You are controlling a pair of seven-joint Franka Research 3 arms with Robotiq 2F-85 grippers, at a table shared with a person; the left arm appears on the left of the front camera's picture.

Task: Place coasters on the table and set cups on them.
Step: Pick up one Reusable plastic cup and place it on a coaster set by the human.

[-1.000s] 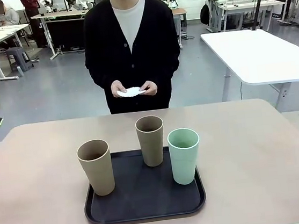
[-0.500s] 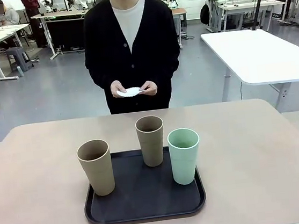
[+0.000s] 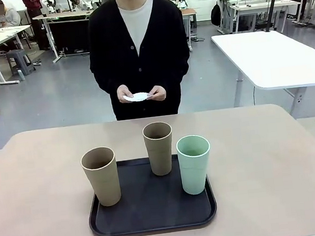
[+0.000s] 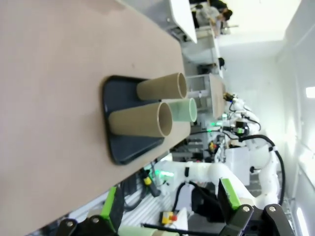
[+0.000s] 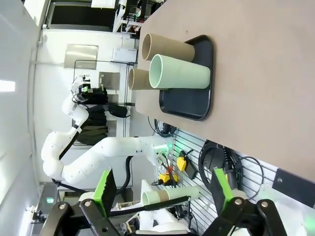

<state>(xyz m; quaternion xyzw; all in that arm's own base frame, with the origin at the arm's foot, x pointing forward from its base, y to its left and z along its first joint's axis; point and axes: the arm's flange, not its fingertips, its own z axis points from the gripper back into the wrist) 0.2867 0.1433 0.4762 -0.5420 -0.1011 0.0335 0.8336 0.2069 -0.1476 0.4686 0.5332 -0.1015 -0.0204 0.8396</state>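
Cups [image 3: 159,149] standing upright on the tray [image 3: 152,218], near edge of the bench [image 3: 276,161].
Left fingers [image 4: 229,194] and right fingers [image 5: 220,189] are gaping wide, empty.

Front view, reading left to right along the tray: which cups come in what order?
On the black tray: near tan-brown cup → far tan-brown cup → mint green cup.

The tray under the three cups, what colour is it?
The tray is plain black, seen best in the front view.
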